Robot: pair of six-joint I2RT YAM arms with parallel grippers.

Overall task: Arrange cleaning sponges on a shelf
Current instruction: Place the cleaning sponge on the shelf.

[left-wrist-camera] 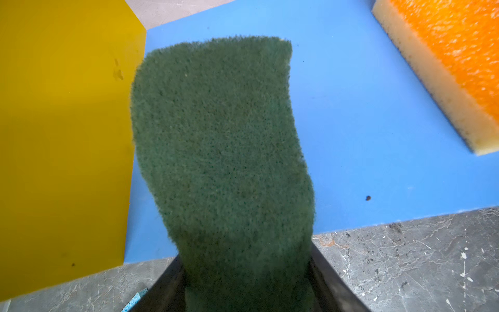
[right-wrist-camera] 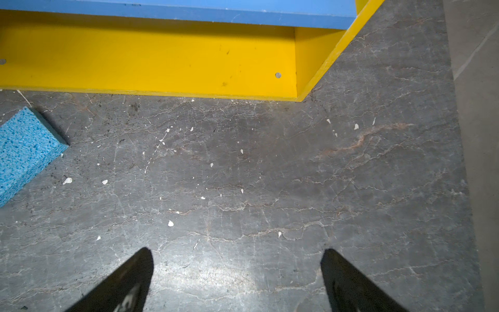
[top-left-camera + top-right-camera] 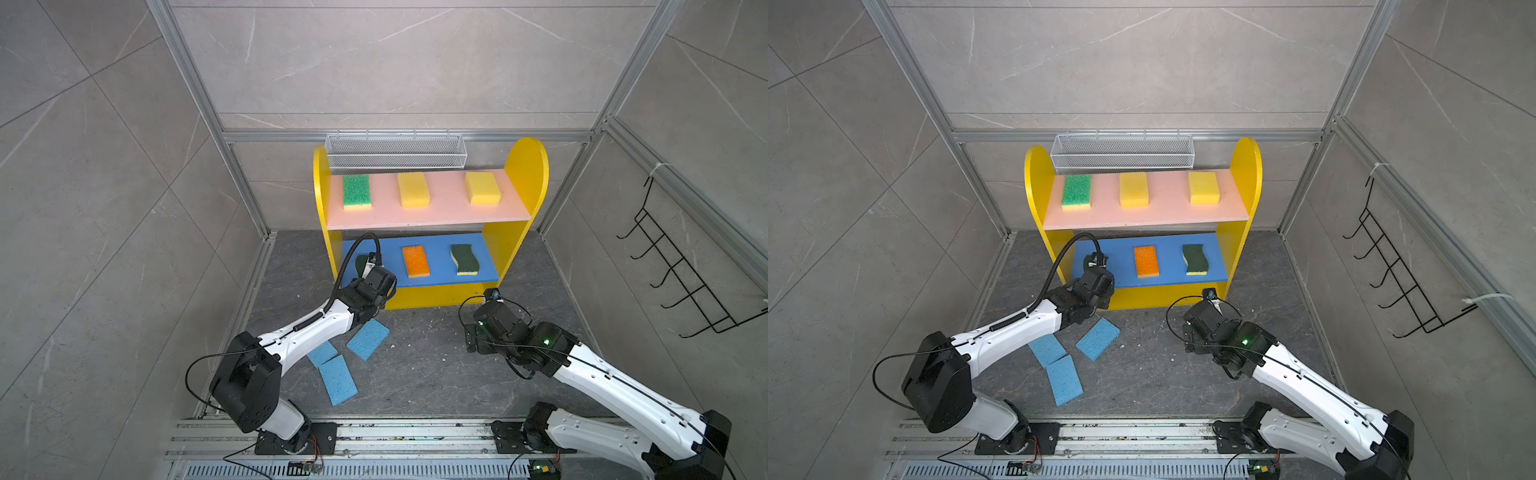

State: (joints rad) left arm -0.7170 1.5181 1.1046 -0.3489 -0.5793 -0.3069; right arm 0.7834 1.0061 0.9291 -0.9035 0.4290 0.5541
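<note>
The shelf (image 3: 527, 166) holds a green-topped sponge (image 3: 356, 191) and two yellow sponges (image 3: 413, 189) (image 3: 482, 188) on its pink board. An orange-topped sponge (image 3: 415, 261) and a dark-green wavy sponge (image 3: 464, 259) lie on the blue board (image 3: 440, 249). My left gripper (image 1: 247, 270) is shut on another dark-green sponge (image 1: 221, 140) (image 3: 360, 262), over the blue board's left end beside the yellow side panel. Three light-blue sponges (image 3: 368, 339) (image 3: 322, 353) (image 3: 338, 380) lie on the floor under the left arm. My right gripper (image 2: 236, 259) stands open over bare floor before the shelf's right corner.
A white wire mesh basket (image 3: 395, 153) hangs on the back wall behind the shelf. A black wire hook rack (image 3: 681, 266) is on the right wall. Aluminium rails frame the grey floor (image 3: 432, 365), and one light-blue sponge (image 2: 24, 151) lies left of the right gripper.
</note>
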